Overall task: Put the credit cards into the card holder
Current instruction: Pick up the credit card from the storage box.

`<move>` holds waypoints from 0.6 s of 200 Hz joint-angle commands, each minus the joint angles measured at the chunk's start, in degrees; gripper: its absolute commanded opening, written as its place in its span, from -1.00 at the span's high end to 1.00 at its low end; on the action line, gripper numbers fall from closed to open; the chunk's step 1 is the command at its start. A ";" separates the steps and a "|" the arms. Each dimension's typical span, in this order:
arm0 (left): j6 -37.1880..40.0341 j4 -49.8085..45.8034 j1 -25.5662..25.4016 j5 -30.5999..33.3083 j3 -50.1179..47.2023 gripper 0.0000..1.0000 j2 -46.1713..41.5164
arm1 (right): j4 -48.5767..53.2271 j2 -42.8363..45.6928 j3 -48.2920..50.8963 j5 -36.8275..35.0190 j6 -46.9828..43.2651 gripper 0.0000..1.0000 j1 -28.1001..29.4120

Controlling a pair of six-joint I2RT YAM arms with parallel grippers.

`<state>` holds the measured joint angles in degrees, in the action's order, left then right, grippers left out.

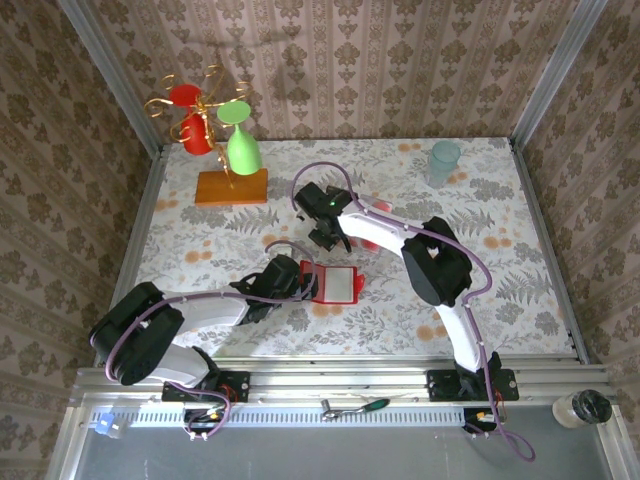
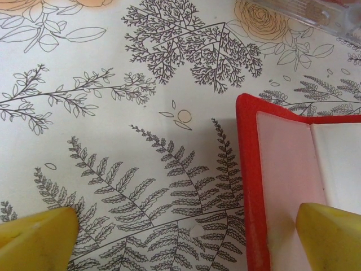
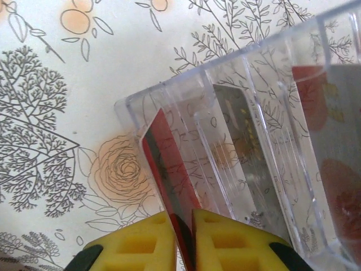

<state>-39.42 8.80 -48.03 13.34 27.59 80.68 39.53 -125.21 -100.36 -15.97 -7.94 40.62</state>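
The card holder (image 1: 338,284) lies open on the table, bright red with a pale inner pocket (image 2: 287,169). My left gripper (image 1: 300,282) rests at its left edge, open wide (image 2: 183,240), one yellow fingertip (image 2: 333,237) over the pocket and the other on the cloth. My right gripper (image 1: 327,238) is closing (image 3: 189,240) on a credit card (image 3: 169,164), seen edge-on with red and dark on it, standing in the end slot of a clear tray (image 3: 265,84). Two more credit cards stand in other slots, one dark (image 3: 242,130), one whitish with red blotches (image 3: 333,147).
The clear tray (image 1: 378,214) sits just beyond the card holder, and its corner shows in the left wrist view (image 2: 304,11). A stand with red and green cups (image 1: 225,140) is at the back left. A pale tumbler (image 1: 443,163) stands at the back right.
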 commanded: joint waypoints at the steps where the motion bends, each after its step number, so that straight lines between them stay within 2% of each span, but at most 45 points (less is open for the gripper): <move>1: -0.97 0.58 -0.60 -0.41 -0.80 -1.00 0.88 | 2.65 0.49 -0.23 -1.55 0.36 0.70 -0.71; 12: -0.93 0.64 -0.64 -0.39 -0.81 -1.00 0.81 | 2.66 0.74 0.07 -1.60 0.43 0.78 -1.02; 37: -0.99 0.64 -0.70 -0.42 -0.79 -1.00 0.85 | 2.60 1.34 0.71 -1.82 0.76 0.79 -1.67; 64: -0.97 0.73 -0.76 -0.49 -0.80 -1.00 0.95 | 3.05 2.16 0.61 -1.36 0.48 0.68 -1.78; 120: -0.99 0.87 -0.87 -0.50 -0.57 -1.00 1.49 | 4.86 2.60 -1.12 -1.56 -0.22 0.59 -1.77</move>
<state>-39.42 9.32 -48.34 13.56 27.59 81.01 41.54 -125.10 -100.33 -16.14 -7.75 39.13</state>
